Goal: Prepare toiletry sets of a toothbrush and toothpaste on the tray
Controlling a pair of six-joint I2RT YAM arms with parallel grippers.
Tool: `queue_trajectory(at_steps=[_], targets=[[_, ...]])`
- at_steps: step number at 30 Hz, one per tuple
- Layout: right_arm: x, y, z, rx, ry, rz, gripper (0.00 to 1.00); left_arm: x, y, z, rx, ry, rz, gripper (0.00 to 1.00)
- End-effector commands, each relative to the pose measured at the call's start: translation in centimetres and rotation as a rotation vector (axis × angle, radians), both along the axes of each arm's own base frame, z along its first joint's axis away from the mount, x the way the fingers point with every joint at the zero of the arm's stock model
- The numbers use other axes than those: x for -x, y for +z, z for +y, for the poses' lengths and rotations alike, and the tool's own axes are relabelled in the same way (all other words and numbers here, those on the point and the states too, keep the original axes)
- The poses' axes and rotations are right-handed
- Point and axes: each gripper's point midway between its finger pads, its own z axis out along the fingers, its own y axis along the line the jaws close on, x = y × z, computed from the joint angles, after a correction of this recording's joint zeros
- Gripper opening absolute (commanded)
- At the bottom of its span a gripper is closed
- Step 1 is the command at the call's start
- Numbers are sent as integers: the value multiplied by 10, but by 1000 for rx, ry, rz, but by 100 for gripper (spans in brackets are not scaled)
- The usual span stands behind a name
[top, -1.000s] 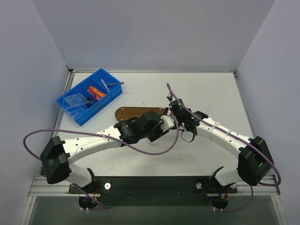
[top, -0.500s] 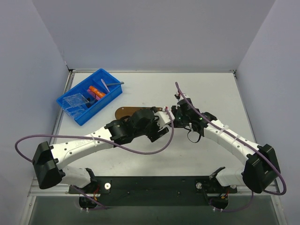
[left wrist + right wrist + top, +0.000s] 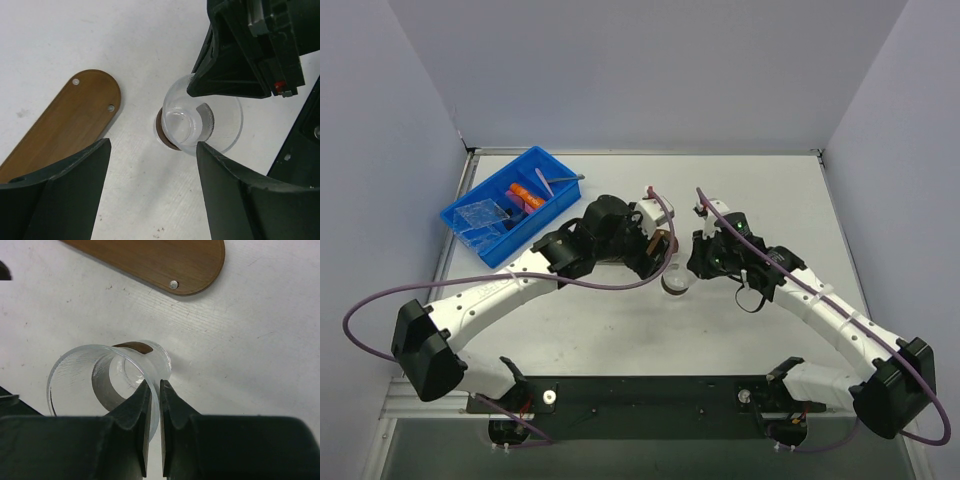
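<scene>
The tray (image 3: 60, 125) is a dark-brown oval board with pale screws, lying empty on the white table. It also shows in the right wrist view (image 3: 165, 260). In the top view my left arm hides most of it. My right gripper (image 3: 154, 385) is shut on the rim of a clear cup (image 3: 100, 380) with a brown base, just near of the tray's right end (image 3: 675, 283). My left gripper (image 3: 150, 200) is open and empty above the table beside the cup (image 3: 202, 120). Orange toothpaste tubes (image 3: 525, 196) lie in the blue bin (image 3: 548, 207). A thin brush stick (image 3: 560, 180) lies at its far end.
The blue bin stands at the table's far left and also holds clear plastic packets (image 3: 480, 215). Both wrists are close together near the table's middle, with the right gripper (image 3: 695, 265) next to the left gripper (image 3: 655, 255). Purple cables loop off both arms.
My left arm has moved back and up over the tray, uncovering the clear cup. My right gripper has shifted slightly right and nearer while holding the cup.
</scene>
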Motion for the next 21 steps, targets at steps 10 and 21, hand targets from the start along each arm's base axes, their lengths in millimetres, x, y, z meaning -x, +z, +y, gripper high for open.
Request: queue_trajectory(at_steps=[10, 21], targets=[[14, 18, 16, -3, 168, -87, 0, 17, -13, -31, 42, -72, 186, 78], [14, 17, 17, 39, 168, -125, 0, 25, -42, -45, -7, -77, 264, 42]])
